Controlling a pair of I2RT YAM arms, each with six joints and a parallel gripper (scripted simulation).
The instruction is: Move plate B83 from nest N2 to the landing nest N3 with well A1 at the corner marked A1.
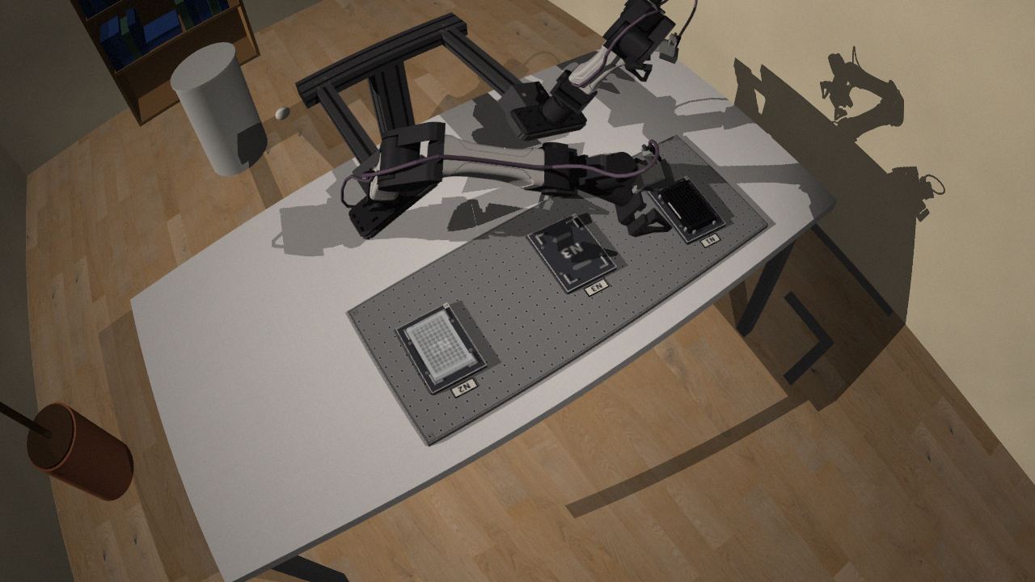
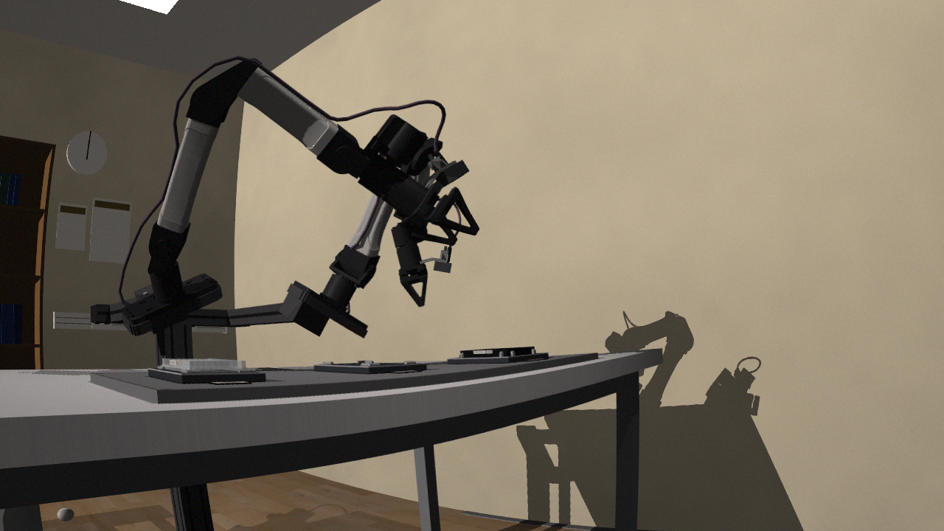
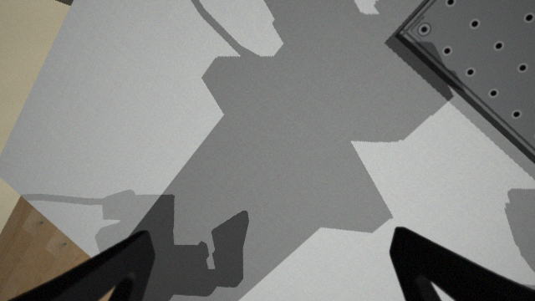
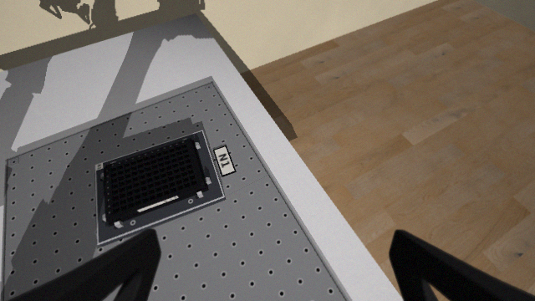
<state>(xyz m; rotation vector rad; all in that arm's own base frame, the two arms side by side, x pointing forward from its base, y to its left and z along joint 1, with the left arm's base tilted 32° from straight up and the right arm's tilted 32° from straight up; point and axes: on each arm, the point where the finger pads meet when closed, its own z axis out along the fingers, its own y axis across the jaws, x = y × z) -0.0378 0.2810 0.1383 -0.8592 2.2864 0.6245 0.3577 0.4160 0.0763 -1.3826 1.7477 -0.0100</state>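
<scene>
A pale, clear plate (image 1: 440,346) (image 2: 203,364) sits on nest N2 (image 1: 458,374) (image 2: 207,377). A black plate (image 1: 690,204) (image 2: 504,352) (image 4: 155,180) sits on nest N1 (image 4: 163,215). The landing nest N3 (image 1: 572,249) (image 2: 369,367) lies between them with no plate on it. The plates' codes and A1 labels cannot be read. My right gripper (image 1: 645,219) (image 2: 465,236) (image 4: 274,242) is open and empty, high above the deck between N3 and N1. My left gripper (image 2: 420,303) (image 3: 272,241) is open and empty, raised above the table beyond N1.
The perforated deck (image 1: 506,311) (image 4: 251,226) bears all three nests. The signs for N2 (image 1: 463,388), N3 (image 1: 596,288) and N1 (image 1: 710,239) (image 4: 224,160) stand along one long side. A wall (image 2: 660,164) rises beyond the table's N1 end.
</scene>
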